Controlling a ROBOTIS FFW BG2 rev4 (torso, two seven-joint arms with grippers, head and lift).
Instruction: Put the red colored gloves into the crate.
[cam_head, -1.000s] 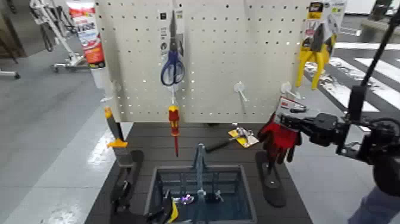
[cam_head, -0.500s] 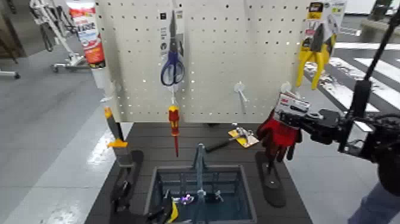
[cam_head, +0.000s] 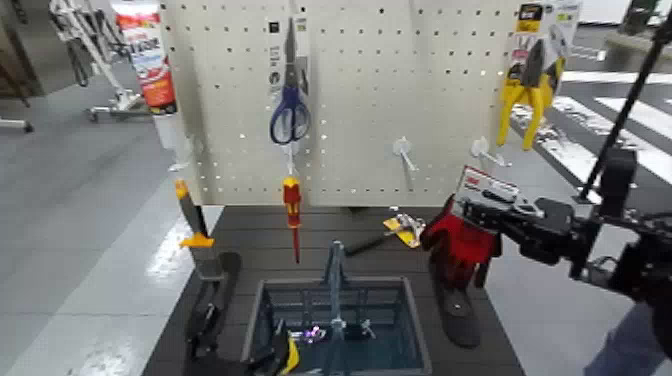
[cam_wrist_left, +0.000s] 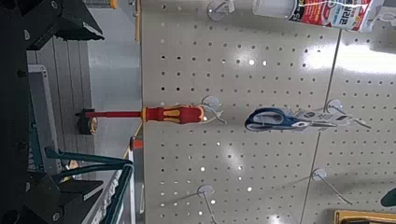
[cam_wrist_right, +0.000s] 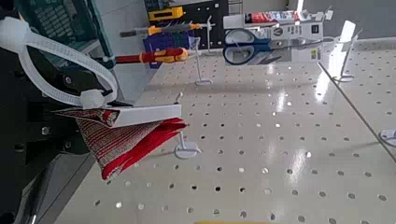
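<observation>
By the pegboard (cam_head: 350, 110), the gloves (cam_head: 462, 245) are clamped by the right gripper (cam_head: 490, 208); the left gripper (cam_wrist_left: 103, 107) is held open near the crate (cam_head: 410, 325).

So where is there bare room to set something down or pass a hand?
Pegboard: the wide stretch between the blue scissors and yellow pliers, above a bare peg. Below, a dark strip left of the red screwdriver. Crowded: right of the crate, with gloves and right gripper.
</observation>
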